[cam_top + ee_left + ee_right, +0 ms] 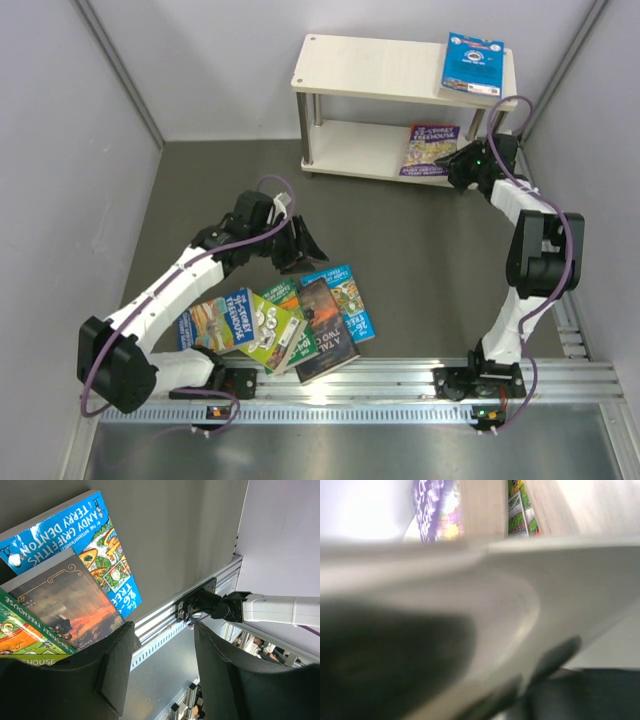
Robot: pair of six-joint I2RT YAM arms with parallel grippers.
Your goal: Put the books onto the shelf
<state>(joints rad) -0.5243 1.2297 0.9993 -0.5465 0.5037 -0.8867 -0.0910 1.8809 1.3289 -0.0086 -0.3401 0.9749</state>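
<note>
Counting two done on the shelf (370,68) at one o'clock: blue book (471,63) up top, purple book (430,150) below. Pile (270,330) at six waits; left claw (303,255) parted, empty; right claw (466,168) grip unclear.

The shelf (380,70) stands at the bench's (410,250) far side. The upper book (472,63) lies at its top board's right end, the lower book (430,150) on the board beneath; the book pile (290,325) lies nearside, centre-left.
</note>
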